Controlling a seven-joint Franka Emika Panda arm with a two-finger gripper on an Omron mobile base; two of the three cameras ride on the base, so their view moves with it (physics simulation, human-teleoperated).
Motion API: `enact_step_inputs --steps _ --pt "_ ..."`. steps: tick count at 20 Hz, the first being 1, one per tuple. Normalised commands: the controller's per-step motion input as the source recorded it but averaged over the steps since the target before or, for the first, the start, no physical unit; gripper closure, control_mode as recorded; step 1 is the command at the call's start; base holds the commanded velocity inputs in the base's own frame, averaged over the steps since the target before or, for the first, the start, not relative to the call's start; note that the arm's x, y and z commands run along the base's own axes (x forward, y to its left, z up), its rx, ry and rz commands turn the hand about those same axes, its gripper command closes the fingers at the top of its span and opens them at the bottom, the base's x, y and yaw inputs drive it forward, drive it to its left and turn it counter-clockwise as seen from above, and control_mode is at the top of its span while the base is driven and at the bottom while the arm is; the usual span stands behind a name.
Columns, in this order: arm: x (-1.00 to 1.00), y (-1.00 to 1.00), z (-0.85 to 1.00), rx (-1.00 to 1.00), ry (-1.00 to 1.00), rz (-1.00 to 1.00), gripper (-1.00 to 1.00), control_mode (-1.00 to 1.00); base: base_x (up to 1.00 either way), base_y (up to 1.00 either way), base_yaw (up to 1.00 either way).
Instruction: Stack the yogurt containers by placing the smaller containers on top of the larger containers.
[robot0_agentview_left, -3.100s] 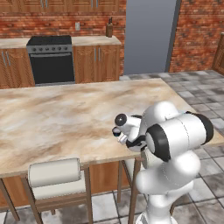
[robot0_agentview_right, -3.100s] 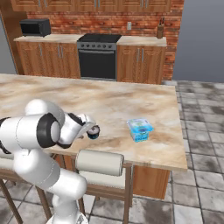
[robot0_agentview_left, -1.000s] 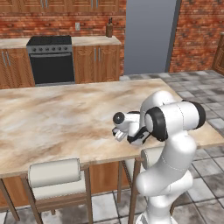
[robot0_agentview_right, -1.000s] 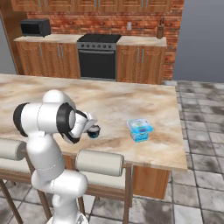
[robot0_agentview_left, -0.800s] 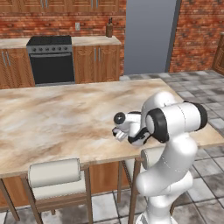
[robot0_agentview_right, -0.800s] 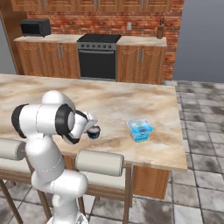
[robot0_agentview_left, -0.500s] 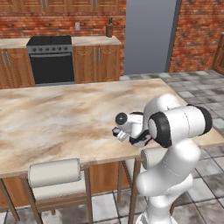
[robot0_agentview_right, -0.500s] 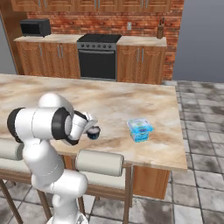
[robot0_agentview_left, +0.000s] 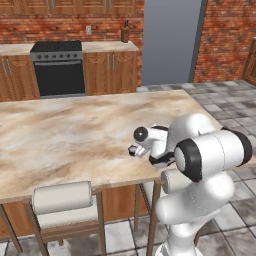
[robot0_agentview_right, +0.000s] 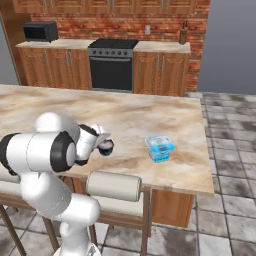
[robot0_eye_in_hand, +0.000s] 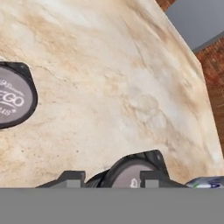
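Observation:
In the hand view a small dark cup (robot0_eye_in_hand: 127, 171) with a pale grey top sits between my two fingertips, low over the marble counter (robot0_eye_in_hand: 131, 78). My gripper (robot0_eye_in_hand: 113, 178) is shut on this smaller container. A second dark cup (robot0_eye_in_hand: 9, 97) with a printed grey lid stands on the counter at the left edge of that view. The pale blue squarish tub (robot0_agentview_right: 160, 148) with green marks stands apart to the right of the gripper (robot0_agentview_right: 102, 145) and the held cup (robot0_agentview_right: 107, 147). A corner of the tub (robot0_eye_in_hand: 205, 183) shows in the hand view. From the left base view the gripper (robot0_agentview_left: 135, 150) is near the counter's front edge.
Two padded stools (robot0_agentview_right: 113, 186) (robot0_agentview_left: 61, 197) stand against the counter's front edge below the arm. A stove (robot0_agentview_right: 113, 64) and wooden cabinets line the far wall. Bare marble (robot0_agentview_left: 65, 135) stretches away to the left of the arm and behind it.
The arm's elbow has sunk and swung outward. The hand and the cup between its fingers have risen a little by the counter's front edge.

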Motion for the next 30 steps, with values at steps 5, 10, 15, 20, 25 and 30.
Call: enact_step_inputs --steps 5,10,15,20,25,30 --pt "-0.05 -0.02 0.43 0.00 -0.08 0.00 1.00 -1.00 0.00 0.00 0.00" --pt "-0.10 -0.11 0.45 0.00 -0.04 0.00 1.00 -1.00 0.00 0.00 0.00" --pt "-0.12 -0.19 0.48 0.00 0.00 0.00 1.00 -1.00 0.00 0.00 0.00" --pt "-0.15 -0.21 0.47 0.00 0.00 0.00 1.00 -1.00 0.00 0.00 0.00" --pt "-0.16 -0.18 0.41 0.00 0.00 0.00 1.00 -1.00 0.00 0.00 0.00" --pt "-0.14 -0.21 0.34 -0.01 0.00 -0.01 1.00 -1.00 0.00 0.00 0.00"
